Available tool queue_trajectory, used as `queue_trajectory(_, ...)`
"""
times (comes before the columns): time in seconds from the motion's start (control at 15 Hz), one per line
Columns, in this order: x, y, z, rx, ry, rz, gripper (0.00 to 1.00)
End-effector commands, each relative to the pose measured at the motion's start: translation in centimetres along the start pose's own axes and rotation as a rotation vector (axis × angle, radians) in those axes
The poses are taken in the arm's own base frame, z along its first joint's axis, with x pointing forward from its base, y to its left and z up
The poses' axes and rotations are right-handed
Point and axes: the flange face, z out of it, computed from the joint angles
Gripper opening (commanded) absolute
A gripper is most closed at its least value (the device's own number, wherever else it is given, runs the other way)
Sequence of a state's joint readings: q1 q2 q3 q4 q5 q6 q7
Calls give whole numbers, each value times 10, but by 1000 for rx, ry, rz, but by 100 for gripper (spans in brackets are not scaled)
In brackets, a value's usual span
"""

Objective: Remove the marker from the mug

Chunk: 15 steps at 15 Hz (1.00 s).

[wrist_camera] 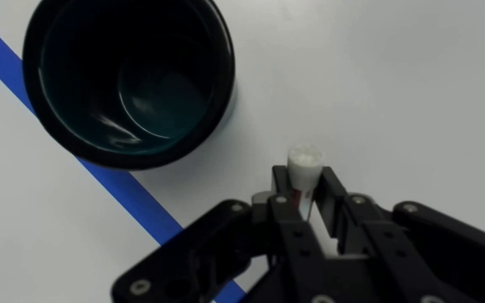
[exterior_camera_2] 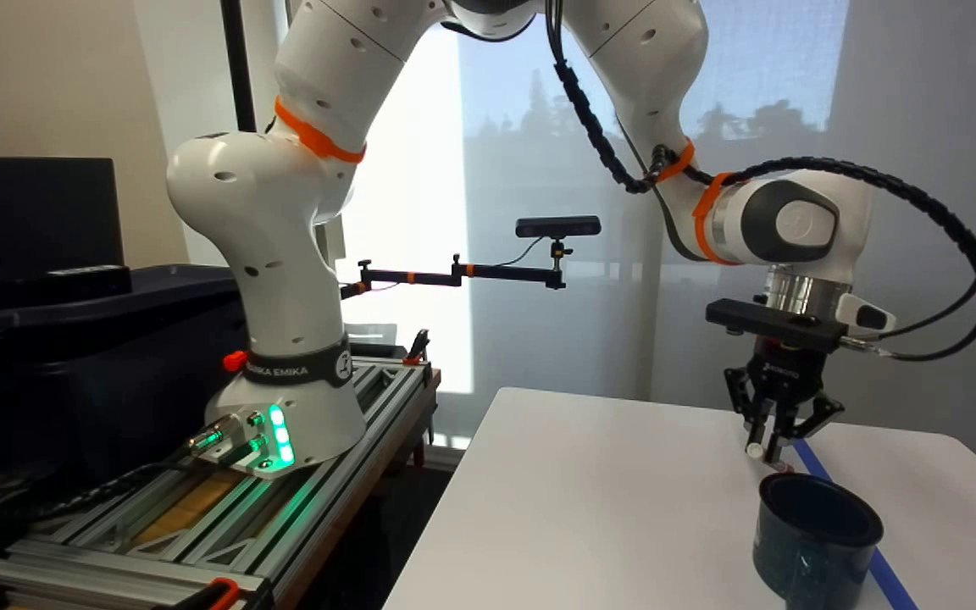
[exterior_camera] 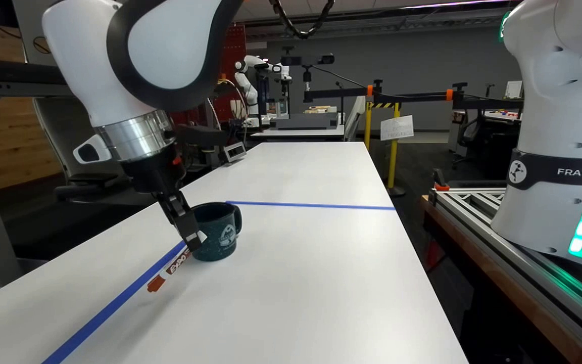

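Observation:
The mug (exterior_camera: 215, 240) is dark teal-green and stands upright on the white table; it also shows in an exterior view (exterior_camera_2: 806, 551) and in the wrist view (wrist_camera: 162, 101), where no marker is inside it. My gripper (wrist_camera: 305, 179) is shut on the marker (wrist_camera: 305, 162) near its white end. In an exterior view, the marker (exterior_camera: 176, 264) is tilted, its red-orange cap pointing down and away from the mug. It is outside the mug and appears to be just above the table. My gripper (exterior_camera: 194, 241) is beside the mug; it also shows in an exterior view (exterior_camera_2: 764, 442), where the marker is mostly hidden.
A white table (exterior_camera: 321, 283) lies under the mug, with long blue tape lines (exterior_camera: 114, 303) on it. The mug's handle (exterior_camera: 238, 218) points away from the gripper. The robot's base (exterior_camera_2: 302, 424) stands on a metal-framed bench (exterior_camera_2: 369, 440) beside the table.

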<state>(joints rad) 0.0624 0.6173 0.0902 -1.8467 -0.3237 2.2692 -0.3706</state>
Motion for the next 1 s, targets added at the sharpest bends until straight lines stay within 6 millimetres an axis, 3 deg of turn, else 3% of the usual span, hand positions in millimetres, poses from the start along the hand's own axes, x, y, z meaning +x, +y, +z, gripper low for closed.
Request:
queue_trajectory(0.0, 8, 2, 10, -23, 21, -22, 5)
queue_trajectory(0.6, 17, -1, 38, 9, -4, -152, 5)
queue_trajectory(0.67, 18, -1, 38, 29, -15, -161, 10)
queue_trajectory(0.73, 18, -3, 37, 30, -29, -170, 46)
queue_trajectory(0.87, 18, -4, 29, 22, -36, -187, 53)
queue_trajectory(0.93, 17, -5, 24, 23, -46, -190, 62)
